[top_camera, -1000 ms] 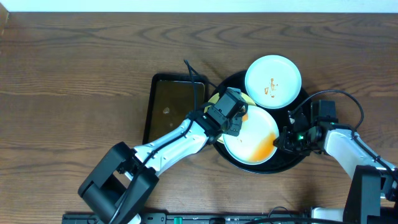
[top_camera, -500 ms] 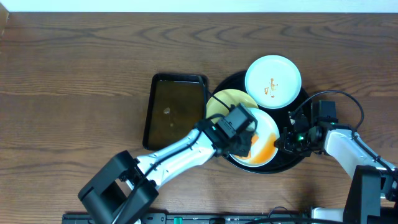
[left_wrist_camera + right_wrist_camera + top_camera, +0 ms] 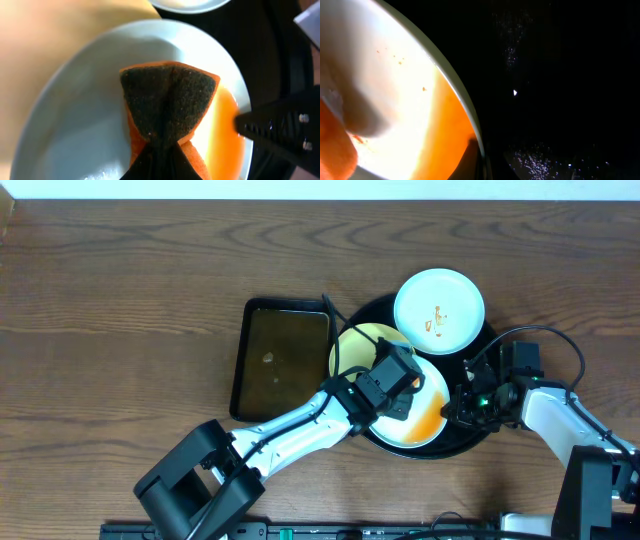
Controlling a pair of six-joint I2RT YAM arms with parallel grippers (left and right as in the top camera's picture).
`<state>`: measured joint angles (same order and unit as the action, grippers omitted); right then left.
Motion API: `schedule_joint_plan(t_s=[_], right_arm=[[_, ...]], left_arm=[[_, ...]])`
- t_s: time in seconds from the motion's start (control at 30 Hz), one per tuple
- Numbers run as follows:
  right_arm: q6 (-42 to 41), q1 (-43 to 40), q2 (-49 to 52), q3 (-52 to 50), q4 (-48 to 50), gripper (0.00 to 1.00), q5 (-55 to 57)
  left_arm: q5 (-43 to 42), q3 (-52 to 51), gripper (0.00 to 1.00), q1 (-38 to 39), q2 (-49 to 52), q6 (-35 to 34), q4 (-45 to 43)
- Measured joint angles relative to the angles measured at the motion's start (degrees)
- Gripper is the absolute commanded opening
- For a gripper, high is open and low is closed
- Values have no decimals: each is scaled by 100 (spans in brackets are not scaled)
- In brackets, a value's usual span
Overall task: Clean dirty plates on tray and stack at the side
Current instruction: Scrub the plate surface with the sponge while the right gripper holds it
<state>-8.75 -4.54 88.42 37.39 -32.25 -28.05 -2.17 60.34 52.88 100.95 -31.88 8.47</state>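
Sponge [image 3: 167, 102] (dark side showing) sits pinched in the left gripper's [image 3: 162, 152] closed jaws, the orange-smeared plate [image 3: 85, 115] beneath them on the tray [image 3: 270, 65], the right gripper's [image 3: 245, 127] jaws shut on its rim.

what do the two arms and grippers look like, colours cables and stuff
Both arms have white link shells joined by black joint housings. The left arm ends in a black wrist and a black left gripper with narrow tapered fingers. The right arm carries a black right gripper, a thin black cable looping over its wrist and a small green light.
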Motion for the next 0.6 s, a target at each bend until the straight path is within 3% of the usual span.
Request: schedule_joint_plan(t_s=[0.13, 0.43, 0.6], right_arm=[[0, 0, 0, 0, -2, 1, 0], [0, 2, 0, 0, -4, 1, 0], [0, 0, 0, 0, -9, 1, 0]], left_arm=[[-4, 0, 8, 0, 0, 17, 55], [-975, 0, 8, 26, 37, 22, 343], [-605, -7, 8, 33, 109, 26, 476]])
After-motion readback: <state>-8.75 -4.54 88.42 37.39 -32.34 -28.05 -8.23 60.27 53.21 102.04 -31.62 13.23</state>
